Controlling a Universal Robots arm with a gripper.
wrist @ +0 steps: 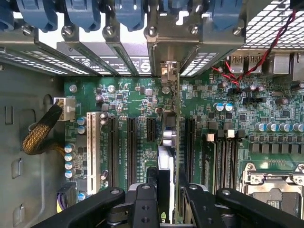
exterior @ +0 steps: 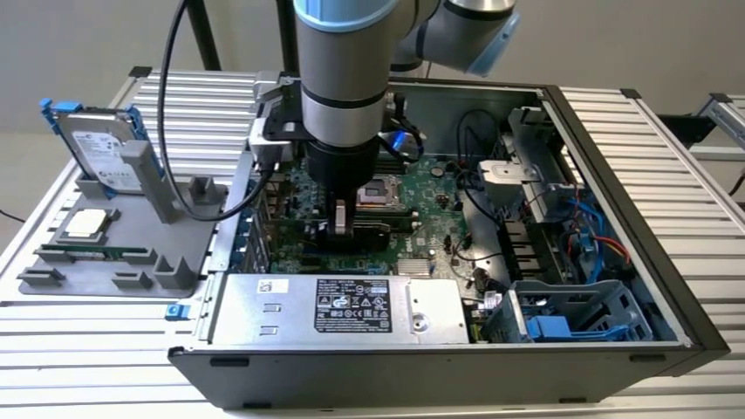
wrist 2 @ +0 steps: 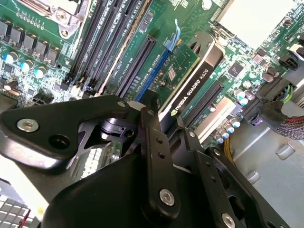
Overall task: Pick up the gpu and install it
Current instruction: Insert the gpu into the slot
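Observation:
The gpu (wrist 2: 190, 71), a thin card with a green board face and a black shroud, stands on edge over the motherboard (exterior: 431, 209) inside the open computer case. In the first wrist view the gpu (wrist: 167, 137) lines up with a long expansion slot, and its silver bracket end reaches the rear slot openings (wrist: 168, 71). My gripper (wrist 2: 168, 121) is shut on the card's upper edge, one black finger on each face. In the exterior view the gripper (exterior: 338, 223) reaches straight down into the case, with the gpu (exterior: 349, 234) low at the board.
A grey fixture tray (exterior: 35, 288) at the exterior view's left holds a silver hard drive with blue rails (exterior: 99, 144), a processor (exterior: 84, 223) and a green memory stick (exterior: 93, 253). The power supply (exterior: 338, 305), drive cage (exterior: 570, 314), cables (exterior: 582, 236) and case walls crowd the board.

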